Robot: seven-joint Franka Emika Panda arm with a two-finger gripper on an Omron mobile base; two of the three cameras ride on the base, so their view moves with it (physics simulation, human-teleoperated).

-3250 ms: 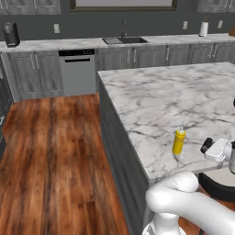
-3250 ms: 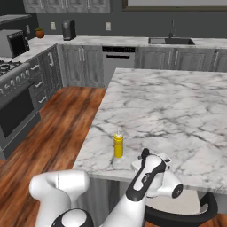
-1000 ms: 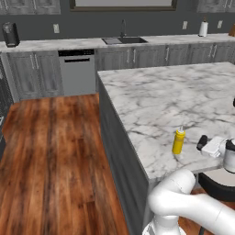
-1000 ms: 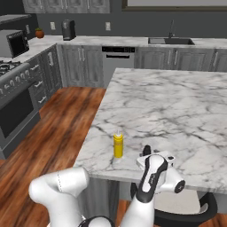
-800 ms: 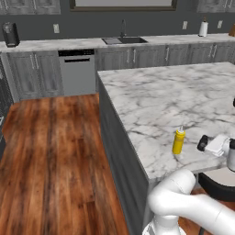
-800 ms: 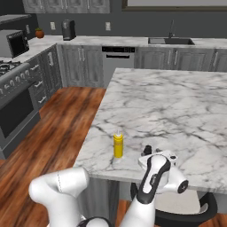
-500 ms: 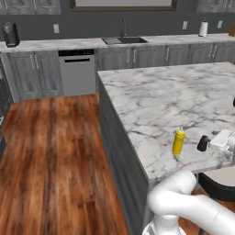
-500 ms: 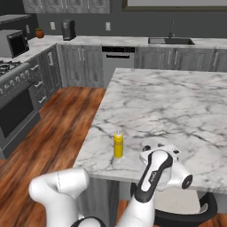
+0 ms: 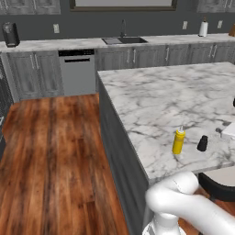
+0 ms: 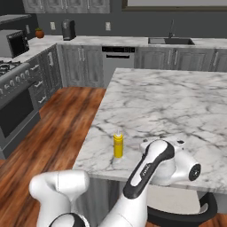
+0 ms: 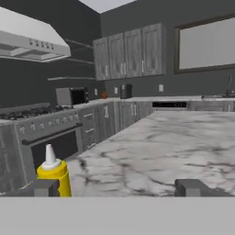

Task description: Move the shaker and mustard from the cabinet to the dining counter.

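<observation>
Shaker (image 9: 202,143) and mustard (image 9: 178,141) stand near the counter (image 9: 151,98) edge; open empty gripper (image 11: 117,188) could topple either.

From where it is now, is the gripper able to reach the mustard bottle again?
Probably yes. The mustard stands upright on the dining counter near its edge, with the shaker apart beside it. In the hand view the bottle is close by the left fingertip, nothing between.
</observation>
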